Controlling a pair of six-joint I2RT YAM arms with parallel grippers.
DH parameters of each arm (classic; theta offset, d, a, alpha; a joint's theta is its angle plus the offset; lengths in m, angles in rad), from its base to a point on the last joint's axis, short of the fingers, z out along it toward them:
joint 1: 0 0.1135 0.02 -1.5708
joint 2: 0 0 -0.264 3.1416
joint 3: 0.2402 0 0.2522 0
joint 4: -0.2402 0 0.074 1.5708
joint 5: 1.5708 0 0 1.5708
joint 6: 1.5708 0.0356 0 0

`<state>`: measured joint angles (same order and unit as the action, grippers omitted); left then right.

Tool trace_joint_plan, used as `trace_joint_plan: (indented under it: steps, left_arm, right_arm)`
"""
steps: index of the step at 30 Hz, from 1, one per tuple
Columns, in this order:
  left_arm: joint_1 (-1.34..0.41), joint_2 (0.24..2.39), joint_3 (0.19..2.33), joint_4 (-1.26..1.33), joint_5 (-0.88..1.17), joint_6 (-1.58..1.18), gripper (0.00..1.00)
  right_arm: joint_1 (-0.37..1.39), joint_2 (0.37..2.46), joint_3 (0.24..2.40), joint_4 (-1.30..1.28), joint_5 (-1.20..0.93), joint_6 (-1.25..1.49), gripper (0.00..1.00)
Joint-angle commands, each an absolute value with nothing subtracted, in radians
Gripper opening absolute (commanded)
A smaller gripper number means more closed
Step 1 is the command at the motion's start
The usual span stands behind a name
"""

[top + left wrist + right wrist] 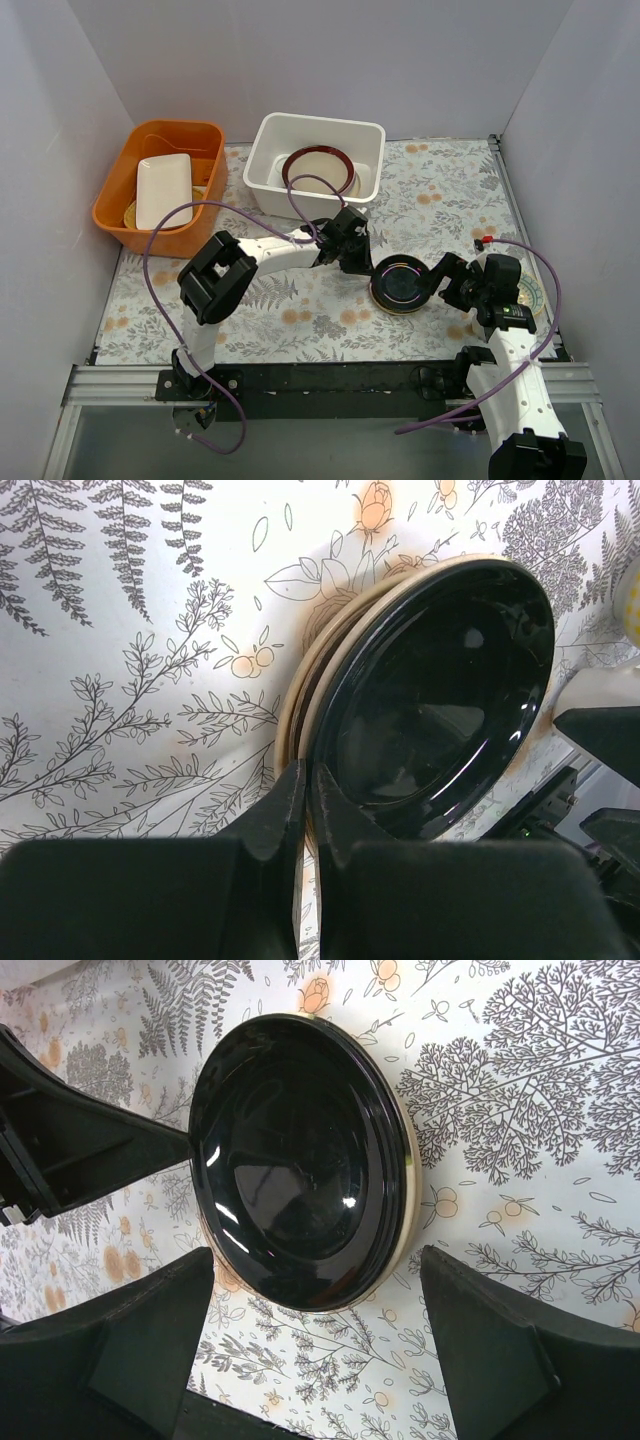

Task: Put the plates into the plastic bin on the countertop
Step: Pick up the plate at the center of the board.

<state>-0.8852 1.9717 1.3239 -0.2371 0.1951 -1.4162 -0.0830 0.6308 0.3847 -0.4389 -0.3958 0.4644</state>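
A glossy black plate [400, 281] [430, 690] [290, 1160] lies on a tan plate [300, 670] [408, 1160] on the fern-printed countertop [300, 300]. My left gripper [358, 262] [307, 772] is shut, the left rim of the black plate held between its tips. My right gripper [445, 283] [315, 1258] stands open just right of the stack, a finger on either side of its near edge without touching. The white plastic bin [268, 150] at the back holds a maroon-rimmed plate [290, 165] and a pale one [366, 181] beside it.
An orange tub [112, 200] at the back left holds a rectangular white dish [163, 188]. A cream plate with a blue ring [533, 296] lies at the right edge, partly hidden by my right arm. Purple cables loop over the left arm. Walls close in three sides.
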Motion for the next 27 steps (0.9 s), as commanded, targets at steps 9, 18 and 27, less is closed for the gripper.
trace_joint_plan:
  steps: [9,18,27]
  left_arm:
    - [-0.891,1.826,1.322,-0.29,0.147,-1.394,0.0]
    - [-0.893,1.715,1.267,-0.325,0.13,-1.416,0.0]
    - [-0.896,1.698,1.212,-0.331,0.126,-1.431,0.0]
  right_arm:
    - [-0.084,0.632,0.371,-0.387,-0.413,0.456,0.91]
    - [-0.086,0.64,0.347,-0.354,-0.44,0.472,0.9]
    - [-0.084,0.588,0.327,-0.269,-0.54,0.503,0.87]
